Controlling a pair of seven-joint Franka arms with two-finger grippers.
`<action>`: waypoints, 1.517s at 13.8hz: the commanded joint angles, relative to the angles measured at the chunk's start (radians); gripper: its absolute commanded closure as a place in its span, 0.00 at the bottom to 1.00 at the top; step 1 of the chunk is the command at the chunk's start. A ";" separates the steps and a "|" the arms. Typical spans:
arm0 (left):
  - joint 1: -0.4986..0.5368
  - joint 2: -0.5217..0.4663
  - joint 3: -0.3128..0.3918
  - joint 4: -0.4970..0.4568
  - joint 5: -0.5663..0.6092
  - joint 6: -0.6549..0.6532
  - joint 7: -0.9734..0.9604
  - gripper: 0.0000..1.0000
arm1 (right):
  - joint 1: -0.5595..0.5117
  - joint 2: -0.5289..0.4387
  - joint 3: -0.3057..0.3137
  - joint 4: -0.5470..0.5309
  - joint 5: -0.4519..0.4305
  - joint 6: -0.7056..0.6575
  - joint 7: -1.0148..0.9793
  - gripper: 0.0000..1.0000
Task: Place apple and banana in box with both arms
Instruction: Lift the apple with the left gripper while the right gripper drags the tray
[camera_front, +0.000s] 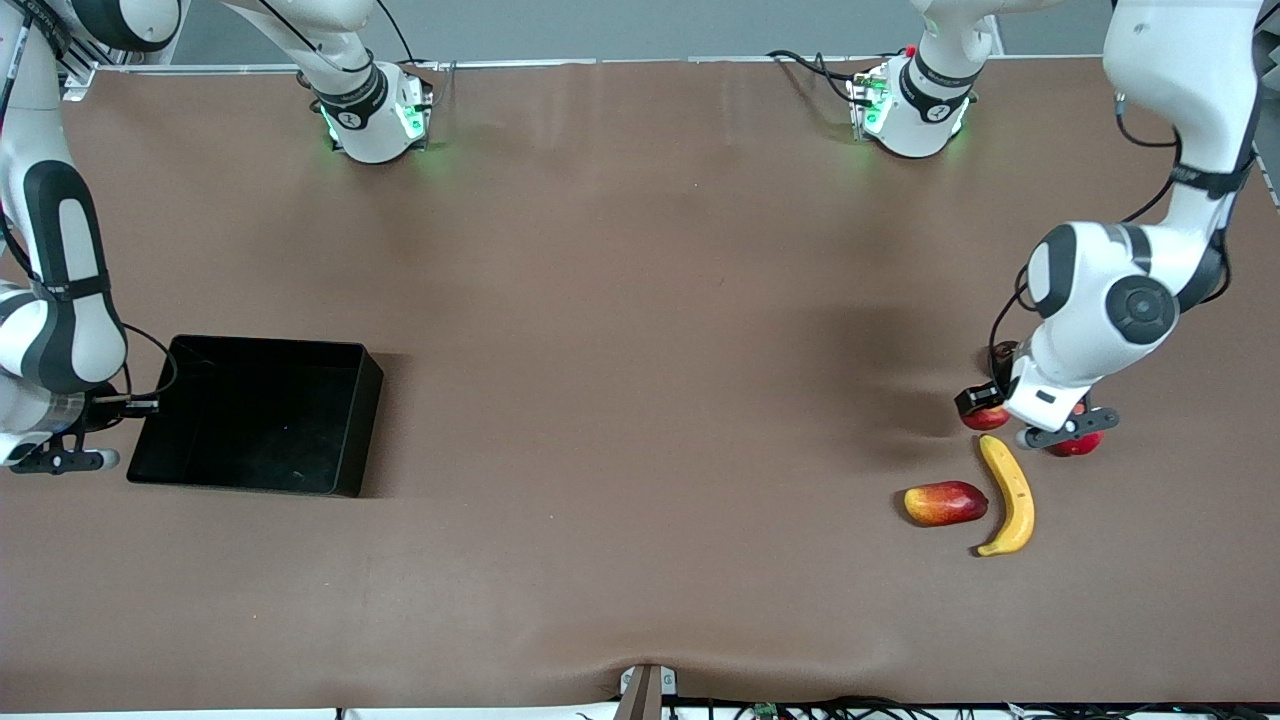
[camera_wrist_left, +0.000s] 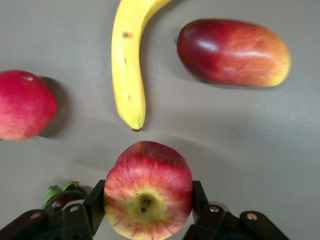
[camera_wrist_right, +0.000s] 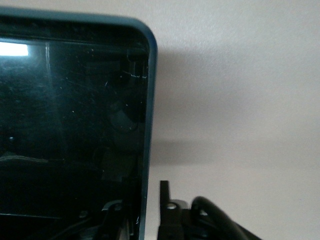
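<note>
The apple (camera_wrist_left: 148, 175), red with a yellow stem dimple, sits between the fingers of my left gripper (camera_wrist_left: 148, 202), which touch both its sides. In the front view, this gripper (camera_front: 992, 408) is raised above the table with the apple (camera_front: 985, 417) showing under it. The banana (camera_front: 1008, 496) (camera_wrist_left: 128, 75) lies just nearer the front camera, its tip close to the apple. The black box (camera_front: 265, 343) lies toward the right arm's end. My right gripper (camera_front: 135, 405) is open astride the box's side wall (camera_wrist_right: 148, 100), with the outer finger (camera_wrist_right: 164, 200) apart from the wall.
A uniformly red-pink round fruit (camera_front: 1076, 444) lies beside the apple, toward the left arm's end of the table (camera_wrist_left: 22, 105). A red-and-yellow mango-like fruit (camera_front: 945, 503) (camera_wrist_left: 232, 52) lies beside the banana. The brown cloth has a ridge at the front edge (camera_front: 645, 665).
</note>
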 joint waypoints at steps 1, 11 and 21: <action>0.007 -0.069 -0.048 0.006 -0.002 -0.058 -0.056 1.00 | -0.010 -0.016 0.015 -0.018 0.017 0.006 -0.013 1.00; -0.003 -0.080 -0.096 0.155 -0.010 -0.201 -0.168 1.00 | 0.085 -0.061 0.021 0.224 0.121 -0.431 0.037 1.00; -0.049 -0.071 -0.098 0.170 -0.015 -0.201 -0.248 1.00 | 0.447 -0.132 0.020 0.190 0.330 -0.505 0.278 1.00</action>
